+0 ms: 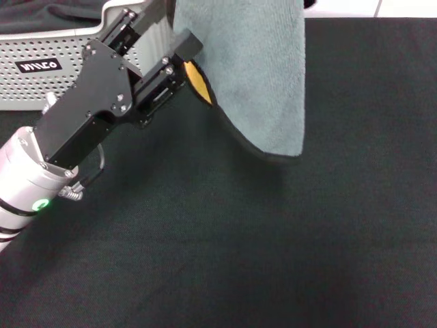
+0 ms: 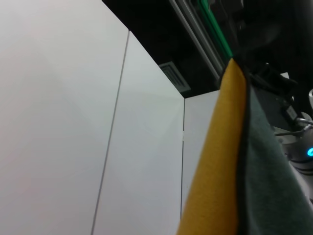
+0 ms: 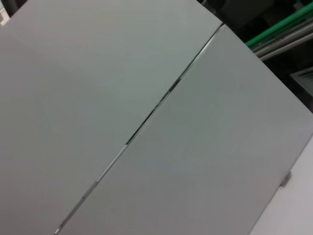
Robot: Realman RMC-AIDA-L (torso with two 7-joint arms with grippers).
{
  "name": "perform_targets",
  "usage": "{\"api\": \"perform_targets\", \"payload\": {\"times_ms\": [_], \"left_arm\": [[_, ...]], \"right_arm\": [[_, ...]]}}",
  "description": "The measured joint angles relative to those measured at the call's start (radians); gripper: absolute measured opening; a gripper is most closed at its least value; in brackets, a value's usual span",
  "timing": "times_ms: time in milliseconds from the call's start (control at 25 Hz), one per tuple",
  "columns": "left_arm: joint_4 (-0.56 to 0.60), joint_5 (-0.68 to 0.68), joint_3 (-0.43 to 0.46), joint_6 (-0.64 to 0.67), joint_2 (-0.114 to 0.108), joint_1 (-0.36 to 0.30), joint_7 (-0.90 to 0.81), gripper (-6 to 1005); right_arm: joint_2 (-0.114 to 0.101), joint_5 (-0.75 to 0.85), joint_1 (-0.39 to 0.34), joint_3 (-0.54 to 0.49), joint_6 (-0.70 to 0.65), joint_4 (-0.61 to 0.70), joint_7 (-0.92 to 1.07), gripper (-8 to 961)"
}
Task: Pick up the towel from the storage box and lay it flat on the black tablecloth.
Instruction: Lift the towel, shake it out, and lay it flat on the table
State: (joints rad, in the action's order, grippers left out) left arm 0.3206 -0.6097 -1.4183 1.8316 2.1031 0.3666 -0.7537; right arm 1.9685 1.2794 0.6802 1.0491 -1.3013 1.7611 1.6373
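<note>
Towel [image 1: 263, 75] hangs above the black tablecloth [image 1: 273, 246] surface — left claw [image 1: 188, 65] against its edge, grip unclear; storage box [image 1: 48, 68] far left.

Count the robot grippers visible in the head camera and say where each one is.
1. The left gripper is raised above the black tablecloth, beside the storage box, part open against the hanging towel. The right gripper is out of view.
</note>
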Motion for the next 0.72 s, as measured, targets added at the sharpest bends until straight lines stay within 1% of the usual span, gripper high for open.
{"api": "perform_targets", "payload": {"times_ms": [200,360,560,720], "left_arm": [[0.000,0.011,-0.002,0.010,0.000,-0.006,-0.004,678],[-0.002,0.000,-0.004,0.055,-0.002,-0.008,-0.010,677],[-0.003,-0.040,-0.006,0.120,-0.007,-0.009,-0.048,676],[0.000,-0.074,-0.007,0.134,-0.008,0.000,-0.065,675]], "right_arm": [[0.004,-0.001,-0.014,0.000,-0.002,0.031,0.001,7],[0.005,0.002,-0.015,-0.011,0.005,0.025,0.001,7],[0.006,0.001,-0.014,-0.035,0.000,0.012,0.001,7],[0.007,0.002,-0.011,-0.036,-0.001,0.010,0.001,7]]}}
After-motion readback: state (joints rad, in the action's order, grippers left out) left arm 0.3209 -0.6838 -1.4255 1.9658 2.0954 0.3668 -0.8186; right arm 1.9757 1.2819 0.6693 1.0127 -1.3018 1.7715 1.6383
